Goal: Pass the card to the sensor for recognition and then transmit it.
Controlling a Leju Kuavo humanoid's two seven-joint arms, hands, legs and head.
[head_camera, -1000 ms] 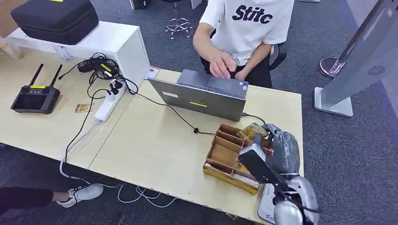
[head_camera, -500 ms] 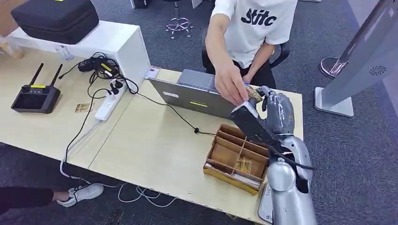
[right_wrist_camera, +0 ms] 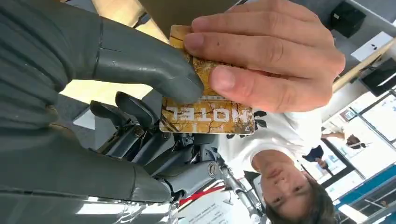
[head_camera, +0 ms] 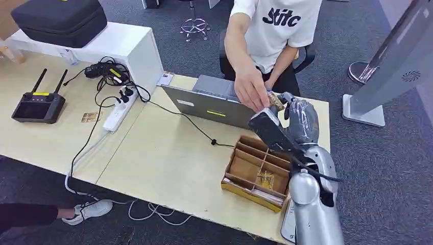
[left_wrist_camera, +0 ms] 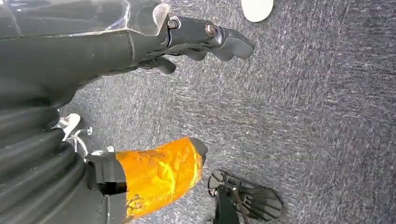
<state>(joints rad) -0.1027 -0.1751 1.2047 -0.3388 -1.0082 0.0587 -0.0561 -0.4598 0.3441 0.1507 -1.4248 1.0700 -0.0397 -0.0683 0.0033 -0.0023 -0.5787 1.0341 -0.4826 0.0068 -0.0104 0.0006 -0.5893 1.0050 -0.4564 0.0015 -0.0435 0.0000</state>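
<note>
Over laptop (head_camera: 217,104) | right hand (head_camera: 298,120) pinches card (right_wrist_camera: 205,109) | person's hand (right_wrist_camera: 266,56) apparently gripping it

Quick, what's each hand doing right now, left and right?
Left hand: hangs over the carpet, holding nothing; fingers look loosely curled, open or closed cannot be told.
Right hand: pinching the card, which a person's hand also grips.

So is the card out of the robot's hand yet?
No. The right hand pinches the card; the person's hand grips it too.
</note>
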